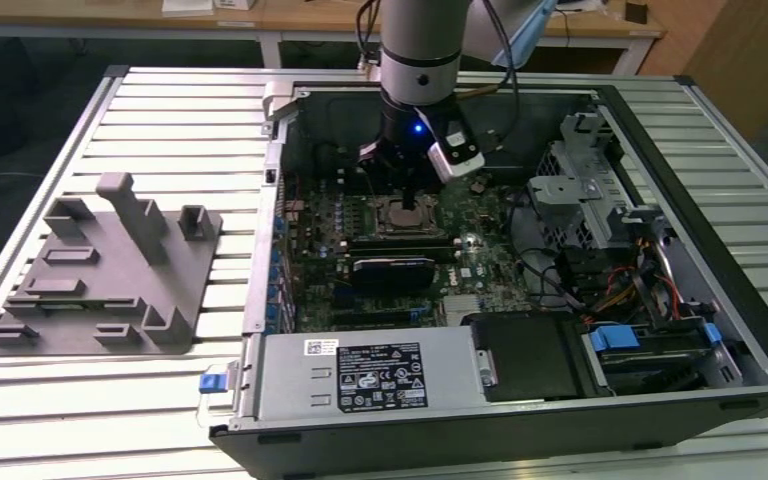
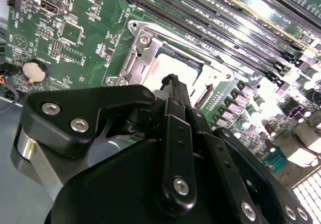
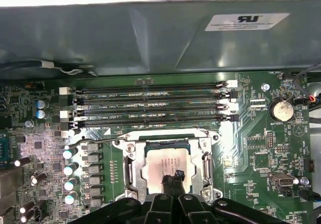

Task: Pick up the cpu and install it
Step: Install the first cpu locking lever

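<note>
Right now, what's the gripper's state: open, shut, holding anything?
Gripper: shut, tips together at the cpu, which lies in the socket.

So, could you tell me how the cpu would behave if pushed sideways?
The cpu looks flat and metal-topped, so probably stiff and light. Seated inside the socket frame, it likely won't slide. Its smooth top may slip under the pincer.

Open computer case [image 1: 275,150] at centre frame in the exterior view. The gripper [image 3: 173,178], fingers together, reaches straight down inside the open socket frame [image 3: 131,169], its tip at or perhaps touching the cpu [image 3: 155,163]. Close around stand memory slots [image 3: 150,103], a capacitor row [image 3: 70,169] and the case wall [image 3: 150,38]. A drive cage [image 1: 584,190] and cables [image 1: 544,270] crowd the exterior view's right. Bare table [image 1: 171,130] lies open at upper left.
</note>
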Controlling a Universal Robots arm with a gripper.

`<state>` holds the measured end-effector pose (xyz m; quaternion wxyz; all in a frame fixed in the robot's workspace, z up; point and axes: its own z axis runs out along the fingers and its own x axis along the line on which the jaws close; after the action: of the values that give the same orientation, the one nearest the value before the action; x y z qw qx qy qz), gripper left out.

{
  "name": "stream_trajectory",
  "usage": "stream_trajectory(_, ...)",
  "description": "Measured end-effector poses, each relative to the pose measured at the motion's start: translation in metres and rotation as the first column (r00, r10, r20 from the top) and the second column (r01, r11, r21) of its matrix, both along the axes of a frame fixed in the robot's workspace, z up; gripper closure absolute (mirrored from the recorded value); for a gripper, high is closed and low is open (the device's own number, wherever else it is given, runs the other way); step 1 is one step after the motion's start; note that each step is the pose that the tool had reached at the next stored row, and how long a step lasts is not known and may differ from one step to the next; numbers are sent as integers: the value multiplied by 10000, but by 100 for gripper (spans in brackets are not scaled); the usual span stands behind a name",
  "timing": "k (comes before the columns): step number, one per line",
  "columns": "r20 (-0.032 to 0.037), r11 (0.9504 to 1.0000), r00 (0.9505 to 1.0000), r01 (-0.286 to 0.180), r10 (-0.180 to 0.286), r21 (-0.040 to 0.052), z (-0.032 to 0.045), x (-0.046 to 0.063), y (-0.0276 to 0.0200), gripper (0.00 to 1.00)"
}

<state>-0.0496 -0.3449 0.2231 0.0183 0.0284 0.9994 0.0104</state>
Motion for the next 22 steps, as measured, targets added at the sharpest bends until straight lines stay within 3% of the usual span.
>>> stream_trajectory(10,0,10000,10000,0,0,1,0,-167,0,89)
stream_trajectory(22,4,10000,10000,0,0,6,0,-498,0,89)
